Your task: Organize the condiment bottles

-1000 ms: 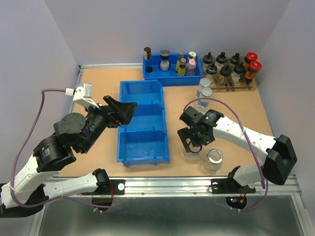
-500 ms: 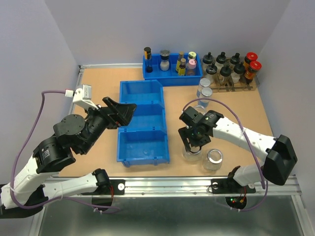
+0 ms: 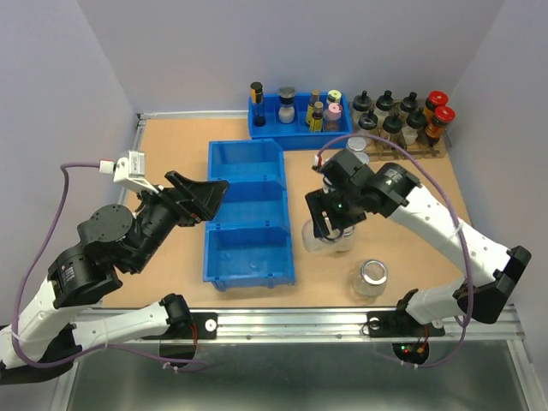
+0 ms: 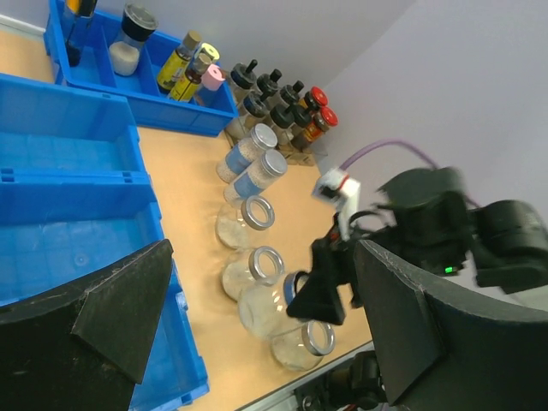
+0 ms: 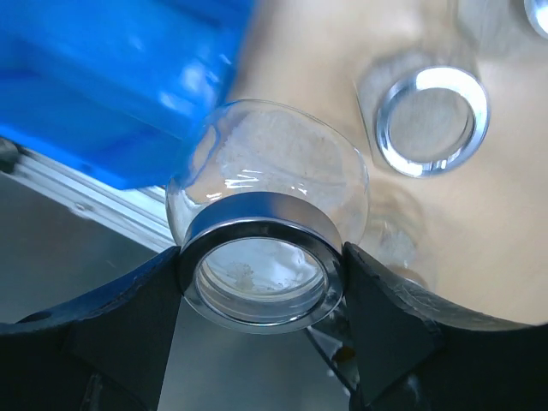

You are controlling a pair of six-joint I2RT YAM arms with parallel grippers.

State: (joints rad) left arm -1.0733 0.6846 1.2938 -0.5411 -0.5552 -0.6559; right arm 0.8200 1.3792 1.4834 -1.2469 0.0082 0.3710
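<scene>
Table (image 3: 171, 145) room: bare strip between blue bin (image 3: 248, 218) and standing jars (image 4: 248, 223).
Left fingers (image 4: 120, 317): spread, empty.
Right fingers (image 5: 385, 334): pinched on jar (image 5: 270, 197) rim; since earlier, lifted toward bin.

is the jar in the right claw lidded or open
Open. In the right wrist view the jar clamped by the right claw shows a bare silvery rim, no lid.

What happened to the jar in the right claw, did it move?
Yes. The jar in the right gripper went away from the near-edge jar, toward the blue bin.
</scene>
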